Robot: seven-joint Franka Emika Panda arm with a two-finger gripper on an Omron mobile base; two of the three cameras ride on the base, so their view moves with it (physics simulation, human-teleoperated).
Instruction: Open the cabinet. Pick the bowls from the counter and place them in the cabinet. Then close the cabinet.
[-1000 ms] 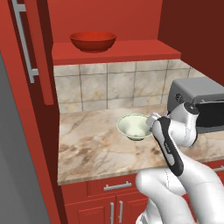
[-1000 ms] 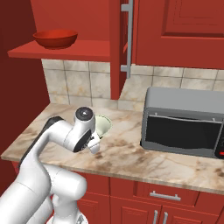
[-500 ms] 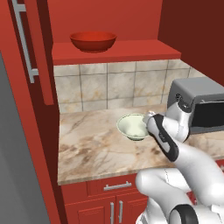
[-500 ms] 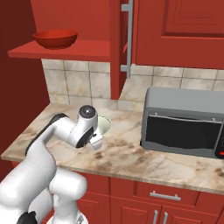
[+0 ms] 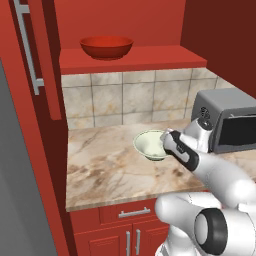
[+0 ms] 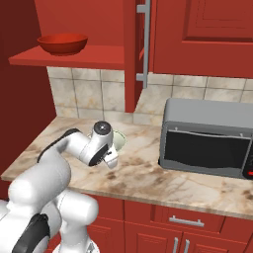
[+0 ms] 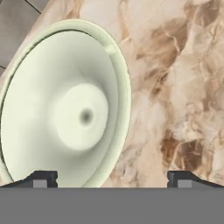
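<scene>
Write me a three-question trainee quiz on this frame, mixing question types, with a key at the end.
1. True or false: the red bowl already sits on the cabinet shelf.
2. Where is the pale green bowl?
A. on the counter, right by the gripper
B. inside the microwave
C. on the shelf beside the red bowl
3. Fill in: the gripper's jaws stand ____ in the hand view, with one fingertip low before the bowl and the other over bare marble.

Key: 1 true; 2 A; 3 open.
</scene>
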